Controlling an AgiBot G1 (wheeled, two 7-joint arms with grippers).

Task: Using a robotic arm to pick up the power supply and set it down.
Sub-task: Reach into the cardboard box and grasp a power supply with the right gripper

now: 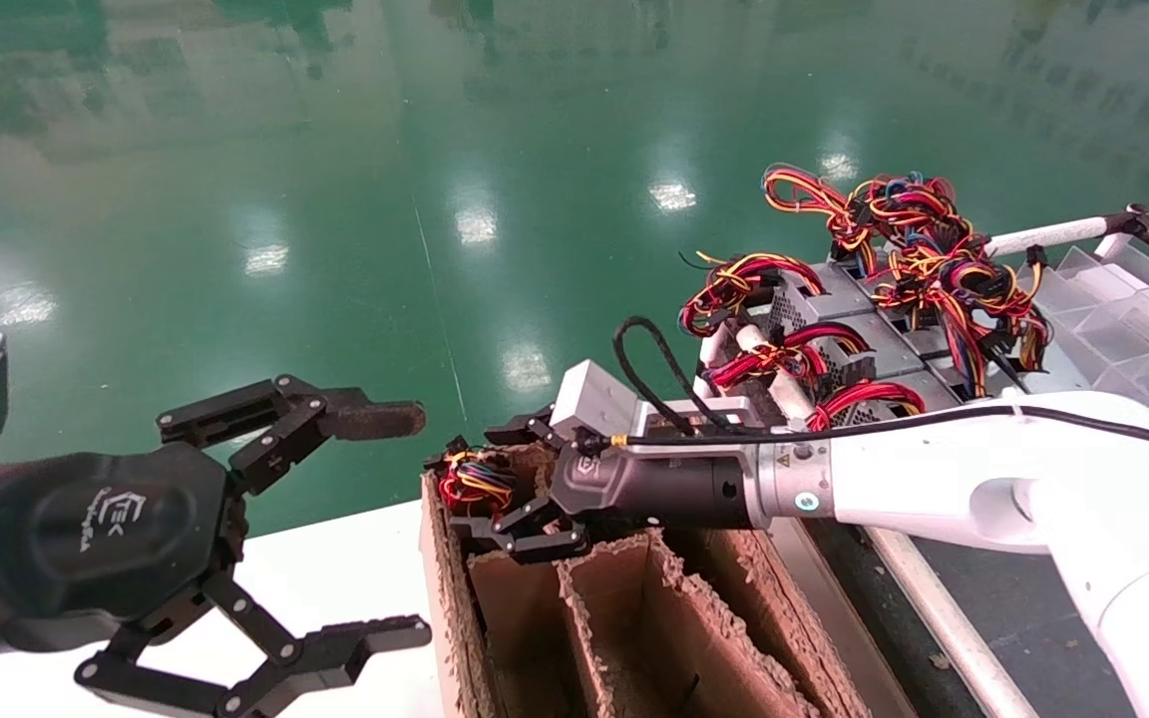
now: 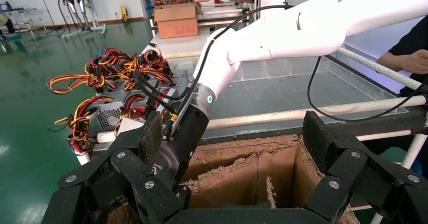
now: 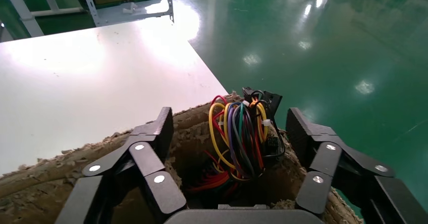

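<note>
Nearest, idle rust-padded black left claw [image 1: 335, 529] spread wide over the white desk [image 1: 335, 568]; at the brown divided cardboard box [image 1: 634, 618], logo-marked black right claw [image 1: 495, 489] open around the wire-bundled power supply [image 3: 237, 138] (grey casing hidden): close to grasp it.

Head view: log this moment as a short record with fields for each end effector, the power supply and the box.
right end effector: open, at the box's far-left compartment, fingers either side of a wire bundle
left end effector: open, idle over the white table, beside the box
power supply: body not visible in that compartment; only its wires show
box: brown cardboard, ragged dividers
other supplies: stacked behind the box, on the right
</note>
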